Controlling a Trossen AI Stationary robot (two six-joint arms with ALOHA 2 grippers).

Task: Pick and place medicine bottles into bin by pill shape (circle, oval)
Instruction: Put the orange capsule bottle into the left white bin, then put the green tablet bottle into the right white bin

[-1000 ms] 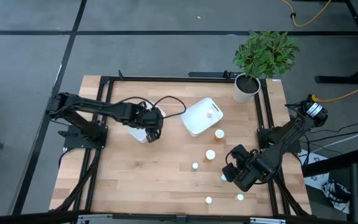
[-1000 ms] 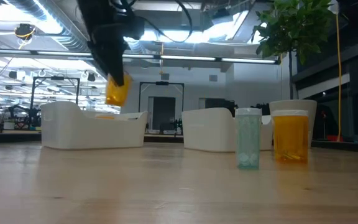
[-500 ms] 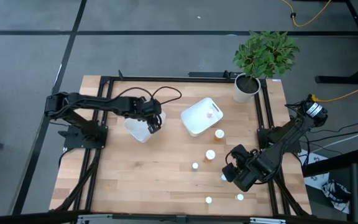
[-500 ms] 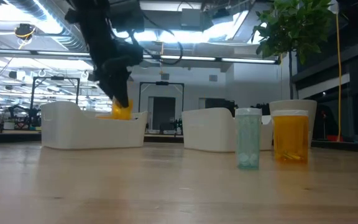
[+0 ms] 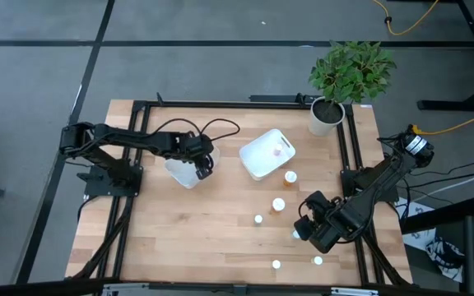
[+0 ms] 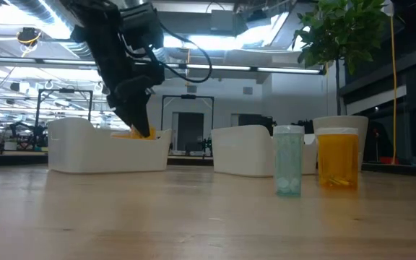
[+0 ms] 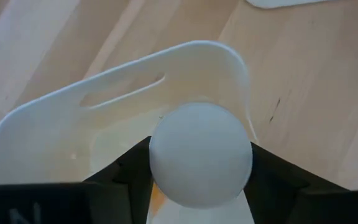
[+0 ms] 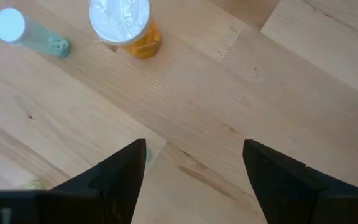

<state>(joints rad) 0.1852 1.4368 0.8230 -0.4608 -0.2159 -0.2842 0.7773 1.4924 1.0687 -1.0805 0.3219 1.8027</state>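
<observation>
Lowering an orange bottle (image 6: 140,132) into the left-hand bin (image 5: 183,169), the left gripper (image 5: 203,167) sits just inside that bin's rim with its fingers pinched narrow on the bottle; the left wrist view shows the bottle's smooth, round pale cap (image 7: 200,153) filling the gap between the dark fingers, with the bin's thin, glossy white wall and slotted handle curving beyond it. The placing step looks almost finished: what the next move seems to call for is letting the fingers part and lifting straight up clear of the rim. The right gripper (image 5: 318,228) waits well away over bare, matt wood planks, its jaws spread wide and empty; ahead of it stand a stubby orange bottle (image 8: 124,22) with a crinkled pale cap and a slim green one (image 8: 30,34). Other small bottles remain scattered nearby.
</observation>
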